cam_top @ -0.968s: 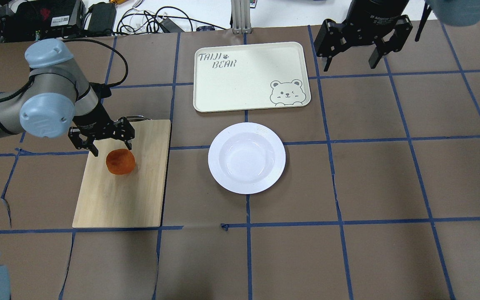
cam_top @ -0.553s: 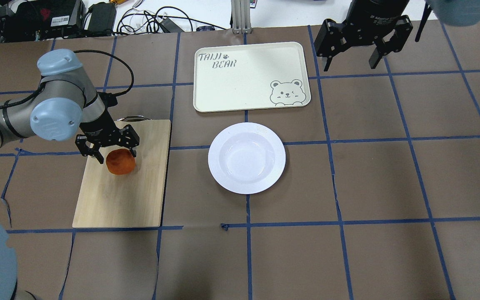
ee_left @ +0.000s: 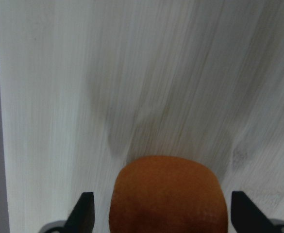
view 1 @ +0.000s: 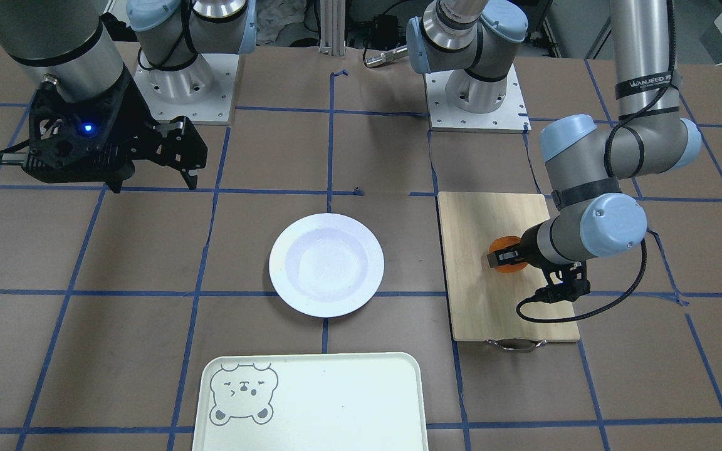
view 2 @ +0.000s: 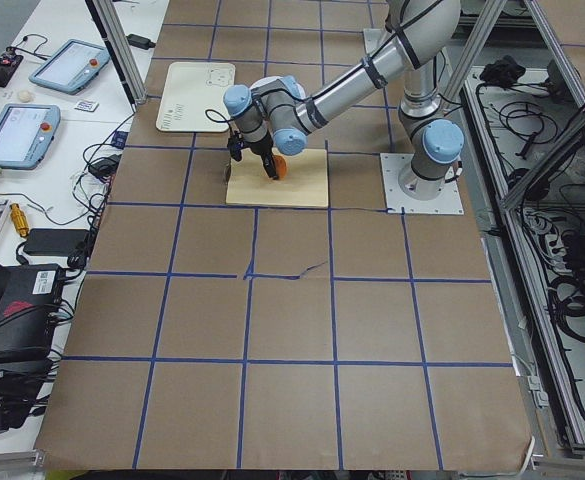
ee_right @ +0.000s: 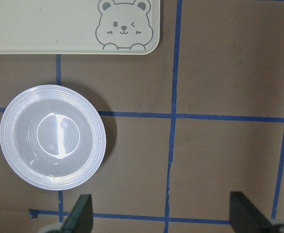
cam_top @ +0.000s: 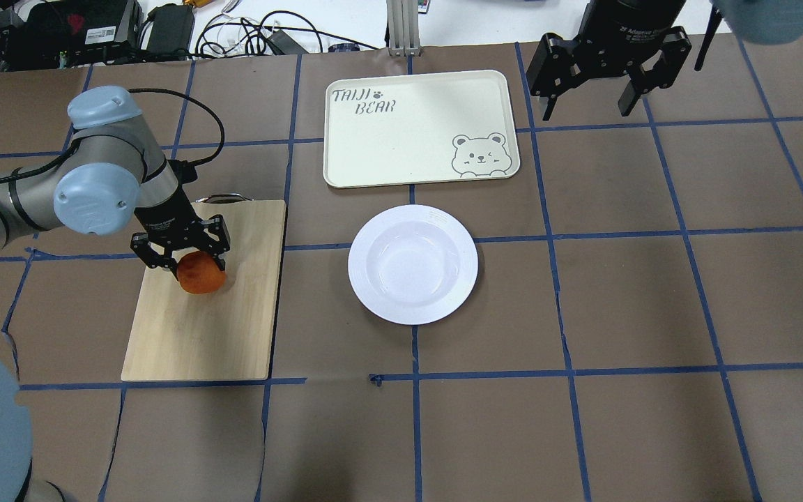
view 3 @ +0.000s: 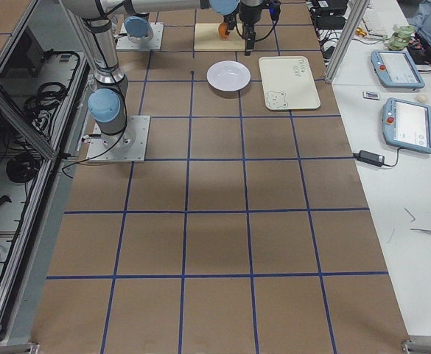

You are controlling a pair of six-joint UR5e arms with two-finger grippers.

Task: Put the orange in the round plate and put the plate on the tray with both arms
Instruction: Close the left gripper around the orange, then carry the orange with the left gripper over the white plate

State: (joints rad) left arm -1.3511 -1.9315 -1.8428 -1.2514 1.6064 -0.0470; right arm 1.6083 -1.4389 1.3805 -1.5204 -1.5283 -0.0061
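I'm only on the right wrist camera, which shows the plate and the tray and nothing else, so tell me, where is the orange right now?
Observer: The orange sits on a wooden cutting board on the robot's left side of the round plate, well apart from it.
Operator: Has the left gripper grabbed it?
Observer: Yes. The left gripper is down and closed around the orange. In the left wrist view, its fingers flank the fruit on each side.

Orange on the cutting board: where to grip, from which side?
Across its widest middle, from straight above. The orange is round with no handle, resting alone on the flat cutting board, so both flanks are free; the left gripper has closed on it.
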